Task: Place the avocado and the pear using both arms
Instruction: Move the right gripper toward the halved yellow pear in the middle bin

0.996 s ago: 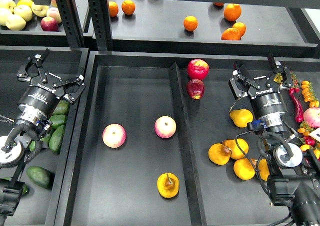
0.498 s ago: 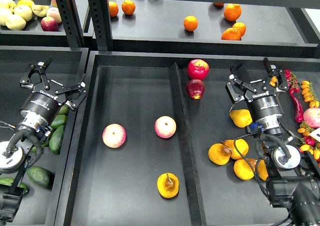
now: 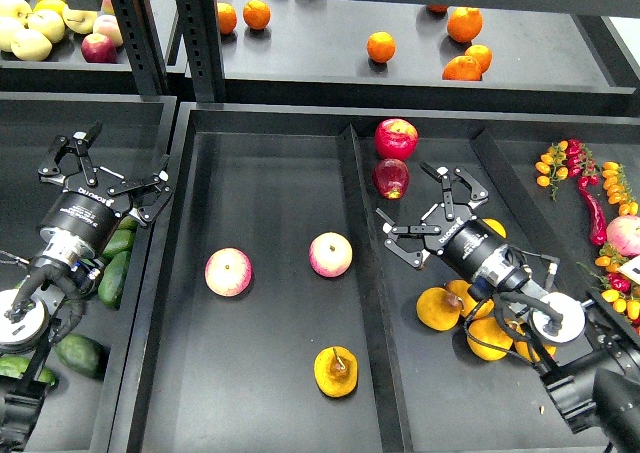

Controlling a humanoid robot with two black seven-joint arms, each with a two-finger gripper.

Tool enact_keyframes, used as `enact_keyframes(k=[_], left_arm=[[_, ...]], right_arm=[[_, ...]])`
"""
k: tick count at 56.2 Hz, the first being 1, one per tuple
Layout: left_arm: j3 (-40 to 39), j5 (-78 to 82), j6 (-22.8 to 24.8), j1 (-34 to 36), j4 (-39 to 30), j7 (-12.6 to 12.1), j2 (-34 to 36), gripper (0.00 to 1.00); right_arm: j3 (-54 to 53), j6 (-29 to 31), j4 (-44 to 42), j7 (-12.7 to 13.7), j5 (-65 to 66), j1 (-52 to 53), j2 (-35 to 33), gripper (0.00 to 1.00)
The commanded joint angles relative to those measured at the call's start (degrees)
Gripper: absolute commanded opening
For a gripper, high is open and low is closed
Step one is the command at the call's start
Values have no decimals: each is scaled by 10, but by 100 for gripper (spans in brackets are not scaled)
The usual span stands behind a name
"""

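Two black jointed arms, left gripper (image 3: 105,168) and right gripper (image 3: 428,216) of black linkage bars with silver screws, white lettering on cylindrical wrists, black cables, round silver-white joint caps.

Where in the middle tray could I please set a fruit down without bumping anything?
The upper half of the middle tray is bare, above the two pink apples. Its lower left corner, left of the pear, is free too. The right tray is crowded: yellow pears cluster under the right gripper.
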State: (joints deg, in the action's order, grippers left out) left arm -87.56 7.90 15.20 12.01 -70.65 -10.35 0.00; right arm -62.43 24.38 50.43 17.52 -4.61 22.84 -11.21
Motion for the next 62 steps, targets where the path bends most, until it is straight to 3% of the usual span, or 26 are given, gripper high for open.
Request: enact_keyframes(k=[1, 4, 34, 50, 62], left_arm=[[-1, -1, 1, -3, 2, 0, 0, 100], [-1, -1, 1, -4, 2, 0, 0, 100], [6, -1, 1, -7, -1, -2, 0, 100], [6, -1, 1, -9, -4, -1, 0, 100], [6, -1, 1, -9, -8, -1, 0, 100]], right_arm=[[70, 5, 9, 72, -1, 34, -55, 99], [92, 5, 19, 105, 0, 46, -69, 99], [454, 36, 71, 105, 11, 201, -135, 99], [511, 36, 46, 105, 109, 208, -127, 99], [526, 36, -20, 105, 156, 208, -78, 99]])
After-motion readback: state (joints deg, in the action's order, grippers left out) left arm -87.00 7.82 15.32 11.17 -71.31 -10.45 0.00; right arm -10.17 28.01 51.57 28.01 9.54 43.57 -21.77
